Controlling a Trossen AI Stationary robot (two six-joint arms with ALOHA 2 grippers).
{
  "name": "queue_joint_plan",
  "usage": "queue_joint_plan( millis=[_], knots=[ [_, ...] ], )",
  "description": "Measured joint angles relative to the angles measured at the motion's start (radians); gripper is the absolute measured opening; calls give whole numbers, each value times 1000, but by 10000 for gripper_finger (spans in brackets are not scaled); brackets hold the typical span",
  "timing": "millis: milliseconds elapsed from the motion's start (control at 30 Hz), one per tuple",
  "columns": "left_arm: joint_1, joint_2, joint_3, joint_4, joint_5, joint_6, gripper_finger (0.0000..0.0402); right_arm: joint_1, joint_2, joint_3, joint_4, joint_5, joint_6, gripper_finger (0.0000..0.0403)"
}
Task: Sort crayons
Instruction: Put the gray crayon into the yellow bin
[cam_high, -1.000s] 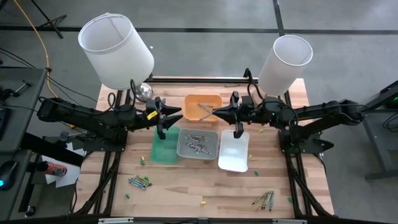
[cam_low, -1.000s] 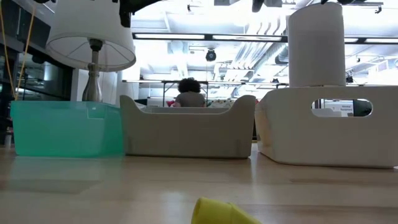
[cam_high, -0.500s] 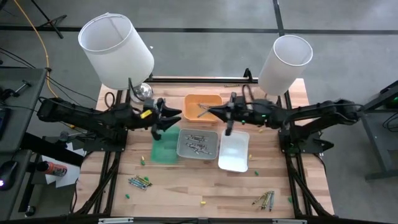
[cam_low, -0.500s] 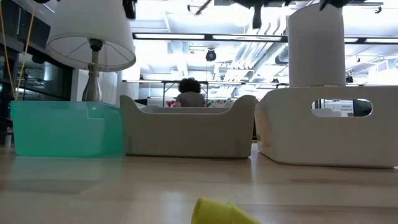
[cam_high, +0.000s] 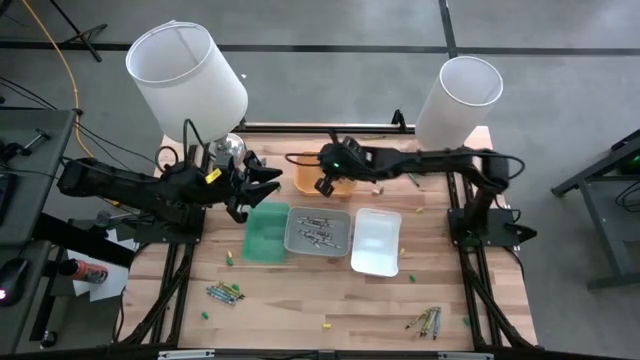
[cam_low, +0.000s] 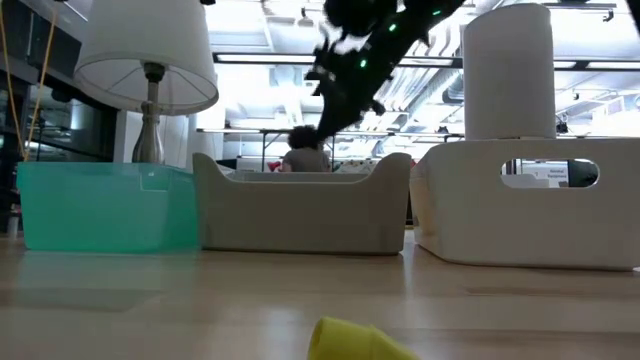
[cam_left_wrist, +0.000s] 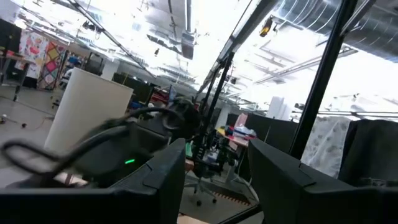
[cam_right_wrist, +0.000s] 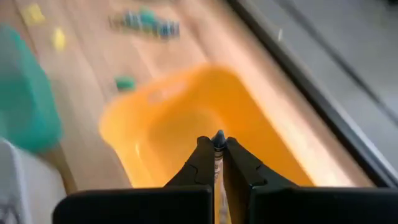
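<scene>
As it hangs over the orange tray (cam_high: 327, 172) at upper centre, the right gripper (cam_right_wrist: 216, 157) pinches one crayon (cam_right_wrist: 217, 163) by its end: light, stiff, snappable.

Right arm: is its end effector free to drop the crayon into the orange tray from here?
Probably yes. The right end effector, shut on a crayon, hangs over the open orange tray; nothing visible blocks it.

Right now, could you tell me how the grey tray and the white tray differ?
The grey tray holds a scatter of crayons; the white tray shows none. The grey tray sits in the middle of the row beside the green tray; the white tray ends the row. In the low view, the white tray has a handle slot. Both rest on the table.
</scene>
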Motion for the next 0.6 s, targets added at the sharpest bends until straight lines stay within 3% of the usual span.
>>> queue_joint_plan(
  millis=[200, 400, 600],
  knots=[
    [0, -2, 0, -2, 0, 0, 161, -29, 118, 161, -229, -64, -1, 0],
    [0, -2, 0, -3, 0, 0, 161, -33, 181, 221, -273, -112, 14, 4],
    [0, -2, 0, -5, 0, 1, 161, -33, 206, 222, -279, -132, 26, 41]
  ],
)
